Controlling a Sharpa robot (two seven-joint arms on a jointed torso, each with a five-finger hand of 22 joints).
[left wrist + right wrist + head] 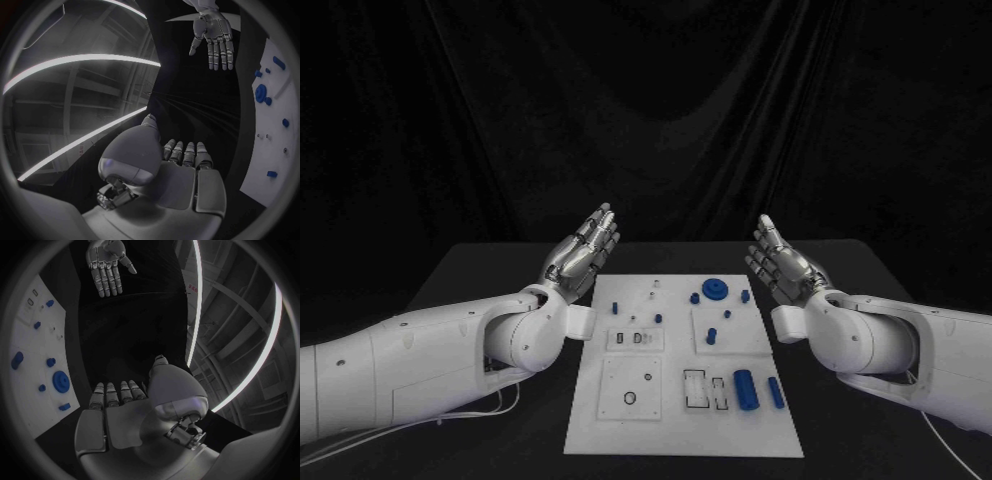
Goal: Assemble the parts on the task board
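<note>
So, from the head cam: my left hand (583,252) and right hand (782,262) hover flat and empty, flanking the task board (687,420). Wrist cams: parts (260,93) lie between my palms, blue cylinder (744,388) nearer my right.

The white task board (682,440) lies flat mid-table. A blue gear (714,289) sits at its far end; two blue cylinders (746,389) lie near right.
</note>
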